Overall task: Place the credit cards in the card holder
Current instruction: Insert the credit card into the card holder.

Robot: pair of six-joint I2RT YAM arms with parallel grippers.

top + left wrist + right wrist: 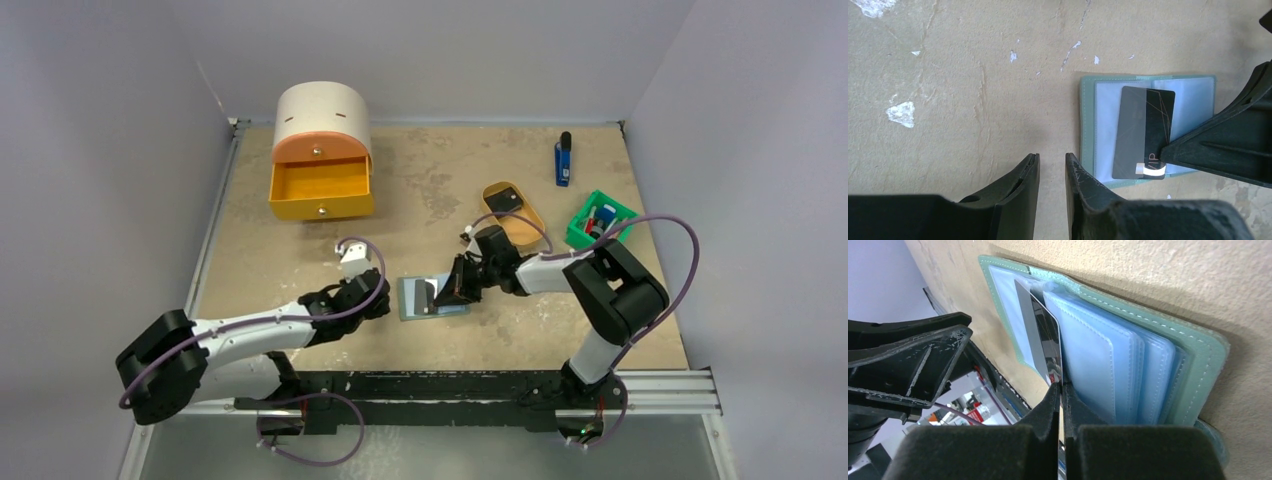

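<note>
One credit card (1143, 132): edge-on from right wrist, full face from left wrist

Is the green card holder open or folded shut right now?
Open. The card holder lies spread on the table, pale inner pockets showing, a black card over them.

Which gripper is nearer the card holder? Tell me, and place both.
Right. The right gripper is over the open card holder, shut on a black card at its pockets. The left gripper is left of the holder, apart from it.
</note>
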